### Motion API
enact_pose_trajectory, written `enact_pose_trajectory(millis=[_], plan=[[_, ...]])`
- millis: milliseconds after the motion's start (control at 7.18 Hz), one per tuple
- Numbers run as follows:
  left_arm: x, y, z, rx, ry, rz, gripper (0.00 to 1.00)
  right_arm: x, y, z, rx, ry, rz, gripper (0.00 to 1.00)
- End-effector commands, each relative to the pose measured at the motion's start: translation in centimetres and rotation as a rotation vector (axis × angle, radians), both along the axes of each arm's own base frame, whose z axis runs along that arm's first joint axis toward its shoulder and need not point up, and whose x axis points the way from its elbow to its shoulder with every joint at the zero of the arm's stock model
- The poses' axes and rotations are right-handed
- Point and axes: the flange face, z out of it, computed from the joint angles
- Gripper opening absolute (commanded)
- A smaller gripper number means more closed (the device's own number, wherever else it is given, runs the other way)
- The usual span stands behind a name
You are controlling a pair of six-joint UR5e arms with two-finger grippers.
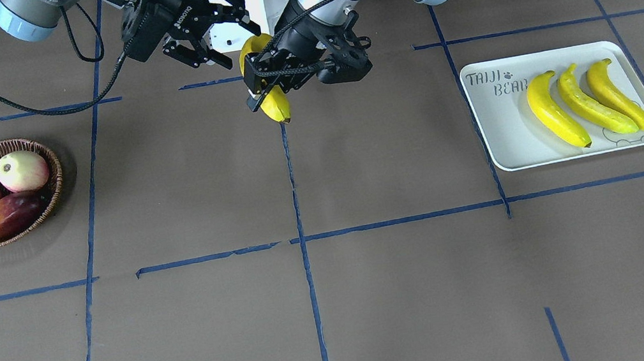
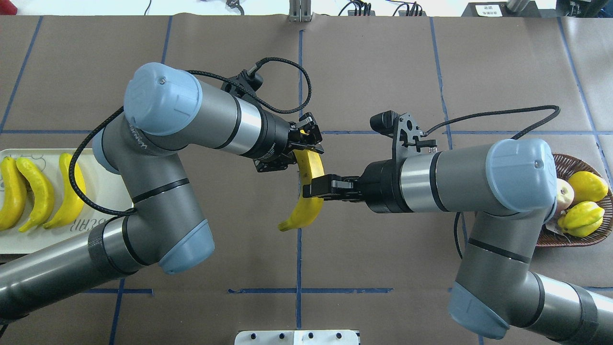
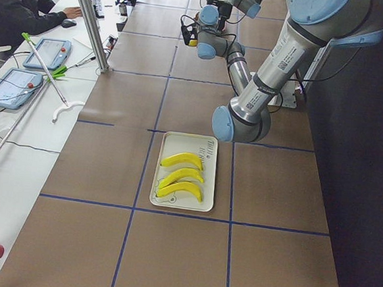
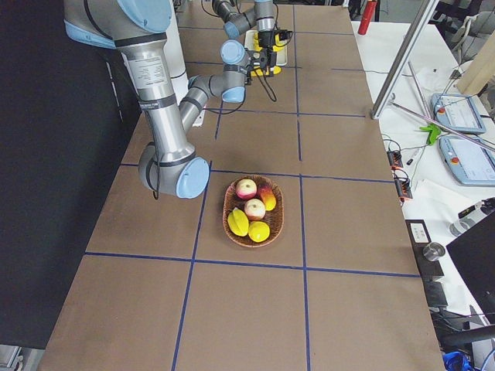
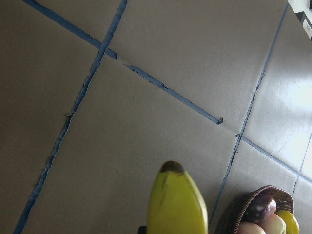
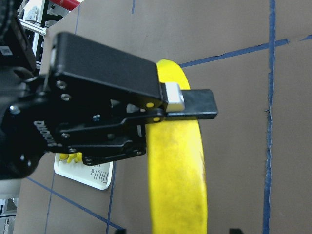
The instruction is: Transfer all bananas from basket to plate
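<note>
Banana (image 2: 311, 210), above table (image 2: 383, 268) centre: we judge light, stiff, slick; mid-body hold safest. Left gripper (image 2: 309, 141) clenches its upper end; right gripper (image 2: 310, 186) jaws spread, gripping nothing.

Three bananas (image 1: 587, 103) lie on plate (image 1: 502, 132); fourth banana (image 1: 276, 105) hangs midair.

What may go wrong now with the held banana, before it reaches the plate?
1. The right end effector is open around the banana that the left end effector grips; pulling away may knock it loose.
2. Three bananas fill much of the plate; the new one may land on them or on the rim.
</note>
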Motion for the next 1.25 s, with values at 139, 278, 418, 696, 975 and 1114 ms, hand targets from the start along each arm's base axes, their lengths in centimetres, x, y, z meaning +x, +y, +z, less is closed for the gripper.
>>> enact_pose_trajectory(millis=[139, 278, 418, 696, 975, 1114], plan=[[-4.5, -4.0, 7.9, -0.014, -0.13, 0.037, 0.0, 3.2, -1.9, 0.7, -0.043, 0.083, 0.022, 1.0], [-6.9, -5.4, 13.9, 0.007, -0.245, 0.034, 0.0, 4.9, -3.0, 0.8, -0.087, 0.179, 0.042, 1.0], [-9.5, -6.7, 19.1, 0.003, -0.337, 0.028, 0.0, 5.2, -3.9, 2.0, -0.062, 0.312, 0.041, 1.0], [-13.3, -6.3, 29.8, -0.124, -0.473, -0.001, 0.0, 7.6, -6.7, 5.1, -0.016, 0.511, 0.044, 1.0], [-15.1, -4.4, 36.3, -0.178, -0.576, -0.031, 0.0, 10.2, -8.6, 8.3, 0.044, 0.595, 0.051, 1.0], [-15.7, -4.1, 37.7, -0.18, -0.607, -0.051, 0.0, 10.6, -8.8, 9.3, 0.052, 0.615, 0.047, 1.0]])
